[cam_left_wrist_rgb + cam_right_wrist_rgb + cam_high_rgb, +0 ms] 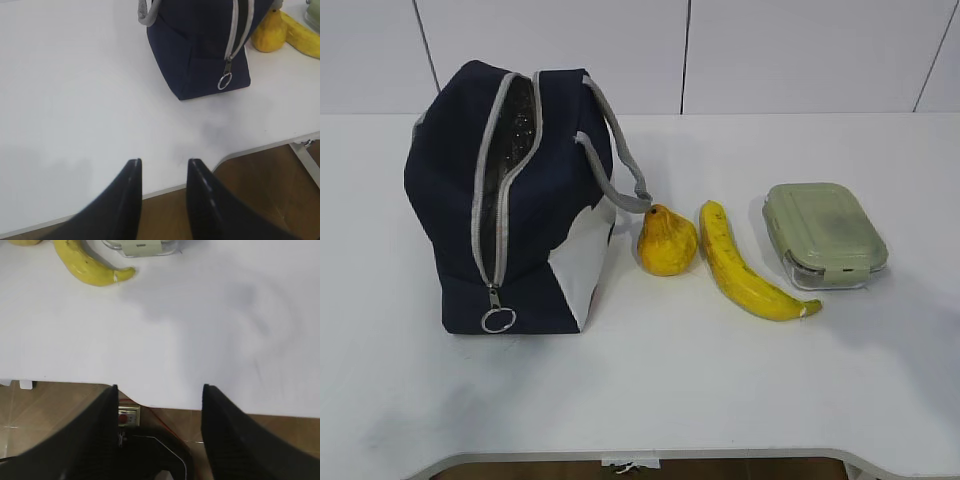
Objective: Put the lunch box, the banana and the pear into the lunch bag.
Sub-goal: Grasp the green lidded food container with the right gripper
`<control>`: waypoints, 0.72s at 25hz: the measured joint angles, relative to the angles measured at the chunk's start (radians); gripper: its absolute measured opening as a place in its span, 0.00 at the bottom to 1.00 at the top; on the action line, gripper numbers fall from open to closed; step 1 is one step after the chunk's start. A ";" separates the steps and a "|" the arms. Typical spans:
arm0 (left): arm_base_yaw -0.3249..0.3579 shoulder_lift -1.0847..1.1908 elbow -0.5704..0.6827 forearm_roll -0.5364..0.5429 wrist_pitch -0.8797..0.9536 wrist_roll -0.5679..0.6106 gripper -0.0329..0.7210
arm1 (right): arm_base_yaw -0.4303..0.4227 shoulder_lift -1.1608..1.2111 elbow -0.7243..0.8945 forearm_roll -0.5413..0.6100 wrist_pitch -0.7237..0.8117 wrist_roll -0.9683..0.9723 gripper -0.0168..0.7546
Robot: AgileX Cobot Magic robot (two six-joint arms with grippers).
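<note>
The left gripper [162, 167] is partly open and holds nothing, near the table's [720, 400] front edge. The right gripper [159, 392] is open wider, also empty. Only the exterior view shows everything: the unzipped lunch bag [510, 200], then the pear [667, 242], banana [745, 268] and lunch box [823, 233] in a row.

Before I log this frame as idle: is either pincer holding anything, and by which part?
Nothing is held: left pincer and right pincer are both open and empty.
</note>
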 joint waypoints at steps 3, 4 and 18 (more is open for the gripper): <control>0.000 0.000 0.000 0.000 0.000 0.000 0.36 | 0.000 0.182 -0.083 0.071 -0.050 -0.069 0.56; 0.000 0.000 0.000 0.000 0.000 0.000 0.36 | 0.000 0.207 -0.095 0.080 -0.055 -0.079 0.56; 0.000 0.000 0.000 0.000 0.000 0.000 0.36 | -0.354 0.727 -0.372 0.653 0.177 -0.671 0.56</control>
